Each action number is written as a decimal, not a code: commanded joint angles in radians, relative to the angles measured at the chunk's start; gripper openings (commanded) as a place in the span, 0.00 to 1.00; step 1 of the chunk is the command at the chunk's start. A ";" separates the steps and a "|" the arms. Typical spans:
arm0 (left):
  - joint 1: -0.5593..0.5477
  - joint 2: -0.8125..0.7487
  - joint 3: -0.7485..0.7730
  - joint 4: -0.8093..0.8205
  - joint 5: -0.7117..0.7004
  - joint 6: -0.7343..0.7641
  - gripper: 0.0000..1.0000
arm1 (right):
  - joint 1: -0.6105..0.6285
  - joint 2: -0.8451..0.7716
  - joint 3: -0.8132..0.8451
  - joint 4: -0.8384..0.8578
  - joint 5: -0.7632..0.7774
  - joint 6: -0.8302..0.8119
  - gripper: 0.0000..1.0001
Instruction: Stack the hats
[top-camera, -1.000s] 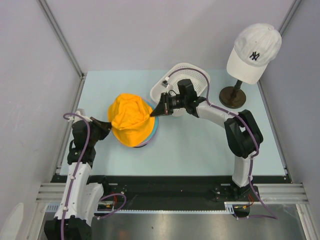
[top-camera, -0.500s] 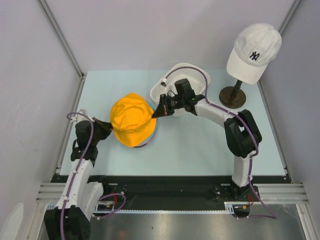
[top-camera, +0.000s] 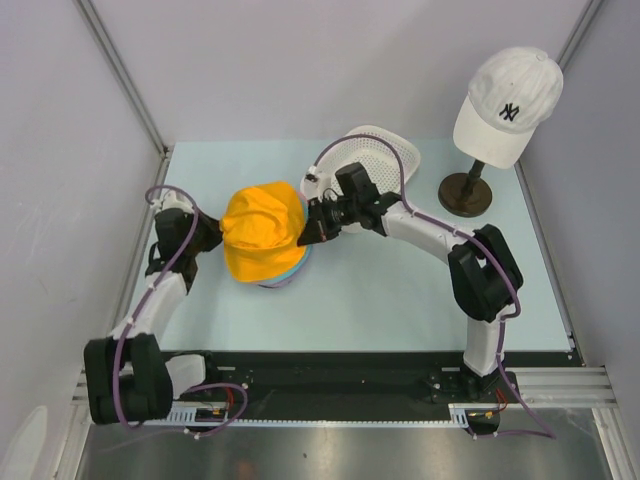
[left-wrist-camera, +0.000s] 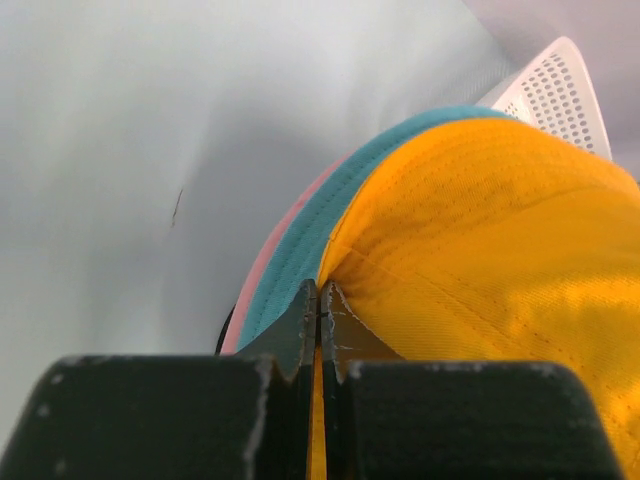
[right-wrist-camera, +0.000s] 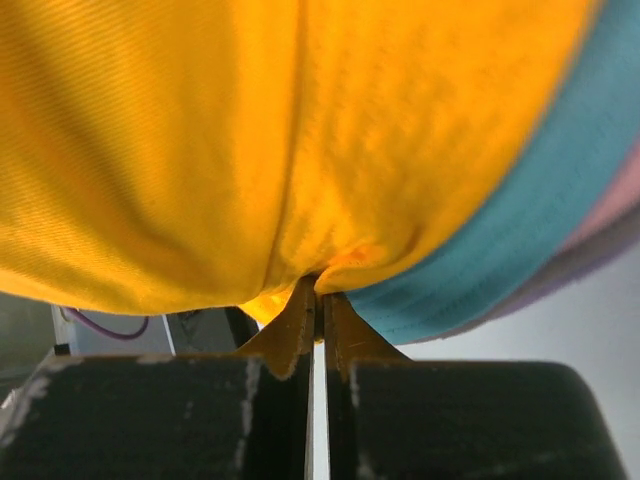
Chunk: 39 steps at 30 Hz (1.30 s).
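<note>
The only readable mark is a black "NY" monogram (top-camera: 511, 112), its two letters interlaced, on the front of the white cap (top-camera: 500, 90). The cap sits on a dark stand (top-camera: 465, 192) near the far right corner of the counter (top-camera: 400, 290).

There were 4 bucket hats: 1 orange hat (top-camera: 262, 232), 1 teal hat (right-wrist-camera: 520, 230), 1 pink hat (right-wrist-camera: 615, 205), 1 lavender hat (right-wrist-camera: 590, 262); 1 white cap (top-camera: 505, 100), 1 stand (top-camera: 466, 192), 1 white basket (top-camera: 385, 150), 2 grippers: left gripper (left-wrist-camera: 320, 298), right gripper (right-wrist-camera: 318, 293)
</note>
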 joint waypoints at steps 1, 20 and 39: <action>-0.005 0.155 0.084 0.066 0.077 0.081 0.00 | 0.055 -0.014 -0.038 -0.154 0.011 -0.094 0.00; 0.140 0.005 0.220 -0.229 -0.072 0.134 1.00 | -0.201 -0.214 0.066 -0.149 -0.083 -0.019 0.76; 0.174 -0.386 -0.147 -0.134 0.250 -0.089 0.81 | -0.181 0.200 0.389 0.221 -0.187 0.253 0.76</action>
